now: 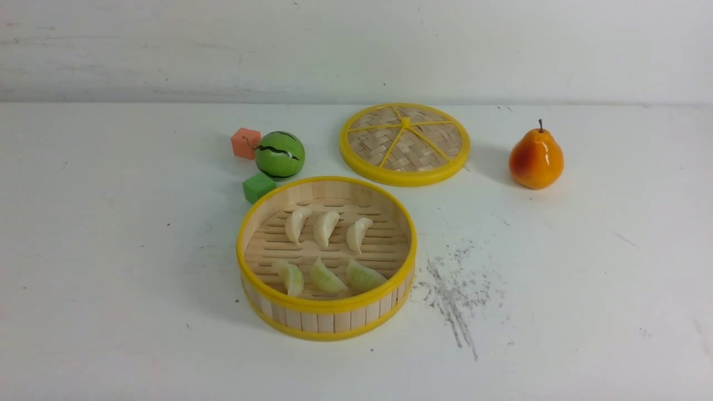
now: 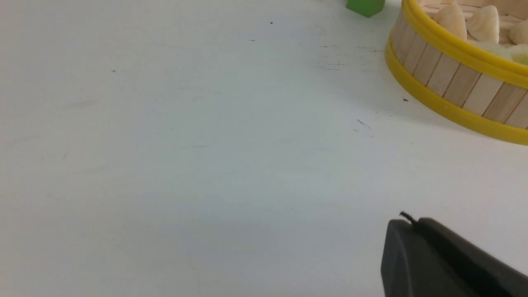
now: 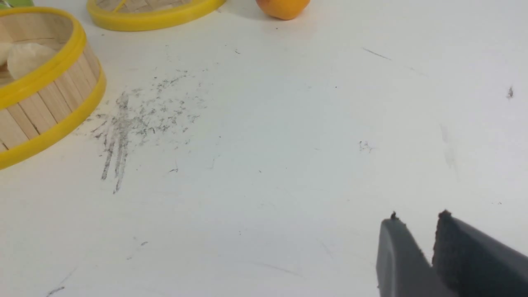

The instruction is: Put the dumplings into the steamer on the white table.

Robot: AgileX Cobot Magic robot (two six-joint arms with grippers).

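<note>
The steamer [image 1: 328, 305] stands on the white table [image 1: 111, 278], near the middle. Inside it lie three cream-white dumplings [image 1: 325, 228] in the far row and three pale green dumplings [image 1: 326, 277] in the near row. Neither gripper shows in the front view. In the left wrist view my left gripper [image 2: 412, 220] is shut and empty over bare table, short of the steamer's wall [image 2: 445, 74]. In the right wrist view my right gripper [image 3: 418, 216] stands slightly open with nothing between its fingers, well to the side of the steamer [image 3: 49, 103].
The woven yellow-rimmed lid [image 1: 405, 143] lies flat behind the steamer, with an orange pear [image 1: 536, 159] to its right. A green watermelon ball [image 1: 279, 155], an orange cube [image 1: 245, 143] and a green cube [image 1: 258, 187] sit back left. Grey scratch marks [image 1: 454, 289] lie right of the steamer.
</note>
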